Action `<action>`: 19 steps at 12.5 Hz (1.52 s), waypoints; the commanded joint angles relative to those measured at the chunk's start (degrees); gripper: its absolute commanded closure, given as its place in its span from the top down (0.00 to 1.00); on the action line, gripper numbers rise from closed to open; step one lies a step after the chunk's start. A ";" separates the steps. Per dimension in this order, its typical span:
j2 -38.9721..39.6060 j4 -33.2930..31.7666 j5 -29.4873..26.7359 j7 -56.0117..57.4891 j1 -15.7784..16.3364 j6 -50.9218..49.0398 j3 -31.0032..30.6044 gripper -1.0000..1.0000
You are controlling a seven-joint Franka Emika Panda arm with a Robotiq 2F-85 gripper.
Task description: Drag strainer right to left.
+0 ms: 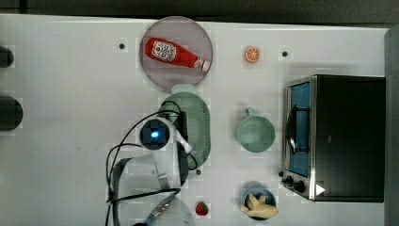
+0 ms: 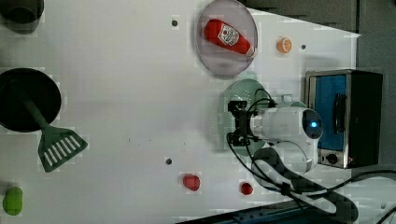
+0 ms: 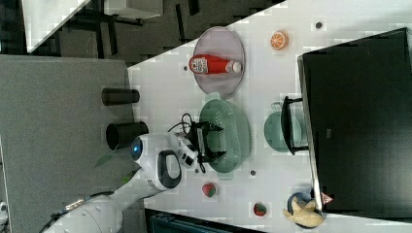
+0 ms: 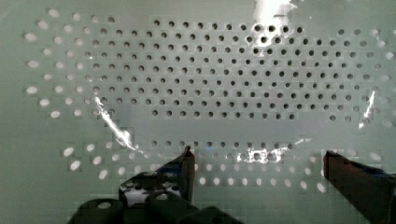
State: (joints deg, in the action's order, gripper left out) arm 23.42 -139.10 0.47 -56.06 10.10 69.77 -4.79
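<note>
- Top view: one pale mint strainer (image 1: 197, 123), oval, smooth plastic with a dotted centre, lying mid-table just below one round grey plate (image 1: 162, 77); one glossy red ketchup bottle (image 1: 176, 54) flat on that plate. One round green cup (image 1: 255, 133) with a stub handle to the top view's right of the strainer, then one boxy metal toaster oven (image 1: 346, 136) with a blue door. One orange slice (image 1: 252, 54), one strawberry (image 1: 202, 208), one blue bowl (image 1: 270, 195) of pale pieces.
- Left view: black gripper (image 2: 239, 125) over the strainer's half nearer the left view's left, jaws spread wide, nothing between them. One slotted green spatula (image 2: 60, 148) leaning out of a black pan (image 2: 14, 88); two small red pieces near the left view's bottom edge.
- Right view: fingers splayed above the perforated basin; contact with the plastic hard to judge. Two dark cylinders on the table's far side.
- Wrist view: rows of small round holes in shiny mint plastic; two dark fingertips (image 4: 187, 161) well apart, gripping nothing.
</note>
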 commanded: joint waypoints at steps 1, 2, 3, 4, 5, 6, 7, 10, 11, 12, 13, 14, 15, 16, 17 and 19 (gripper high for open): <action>0.86 2.85 0.85 -9.26 3.86 -1.51 -3.34 1.00; 1.41 3.95 0.85 -10.26 4.66 -2.14 -3.87 1.00; 2.04 5.15 0.79 -11.35 5.55 -2.76 -4.31 1.00; 2.66 6.37 0.77 -13.07 6.44 -3.44 -4.62 1.00; 3.35 7.72 0.77 -14.48 7.40 -4.04 -4.80 1.00; 4.02 9.04 0.77 -15.49 8.43 -4.80 -4.87 1.00; 4.72 10.44 0.76 -16.01 9.50 -5.33 -4.89 1.00; 6.48 14.06 0.08 -18.34 12.40 -7.04 -4.92 1.00; 7.00 15.00 -0.58 -18.98 13.33 -7.08 -4.92 1.00; 7.52 15.86 -1.33 -19.34 14.21 -7.07 -4.93 1.00; 8.08 16.73 -2.26 -19.55 15.06 -7.04 -4.93 1.00; 8.67 17.78 -2.96 -19.64 15.83 -7.05 -4.94 1.00; 9.33 18.77 -3.72 -19.65 16.53 -7.05 -4.93 1.00; 9.95 19.76 -4.36 -19.67 17.21 -7.05 -4.94 1.00; 10.57 20.75 -5.09 -19.70 17.84 -7.04 -4.93 1.00; 11.76 22.65 -6.64 -19.87 18.95 -7.06 -4.93 1.00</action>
State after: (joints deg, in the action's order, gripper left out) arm 34.61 -117.50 -6.20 -72.68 27.96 63.17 -9.42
